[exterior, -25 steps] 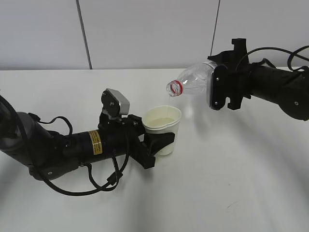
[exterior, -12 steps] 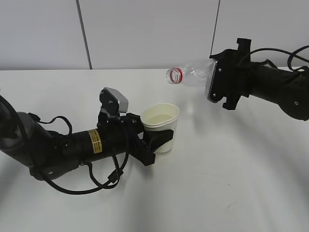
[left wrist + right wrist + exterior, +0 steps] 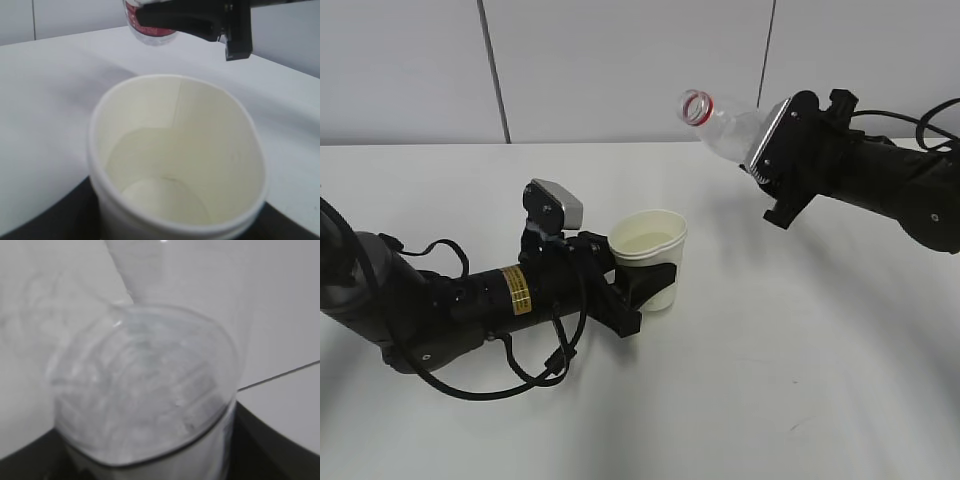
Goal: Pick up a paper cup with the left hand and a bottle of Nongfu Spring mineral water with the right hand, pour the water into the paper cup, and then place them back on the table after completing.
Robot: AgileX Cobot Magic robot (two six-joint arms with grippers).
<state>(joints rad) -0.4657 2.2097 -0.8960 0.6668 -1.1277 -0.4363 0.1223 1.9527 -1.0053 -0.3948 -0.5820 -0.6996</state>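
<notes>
My left gripper [image 3: 645, 285] is shut on the white paper cup [image 3: 650, 258], held upright just above the table [image 3: 740, 400]. The cup's cream inside [image 3: 180, 165] fills the left wrist view, with clear water low in it. My right gripper [image 3: 775, 160] is shut on the clear bottle [image 3: 725, 128], held up high at the back right. The bottle tilts with its open, red-ringed mouth [image 3: 696, 104] pointing up and left, away from the cup. In the right wrist view the bottle [image 3: 145, 390] fills the frame, blurred. The bottle's lower part [image 3: 150, 25] shows at the top of the left wrist view.
A grey-white wall with vertical seams [image 3: 492, 70] stands behind the table. The left arm's cables [image 3: 520, 375] loop on the tabletop near the front left.
My right gripper has swung the bottle from pointing down-left over the cup to mouth up. The cup has shifted slightly left and back.
</notes>
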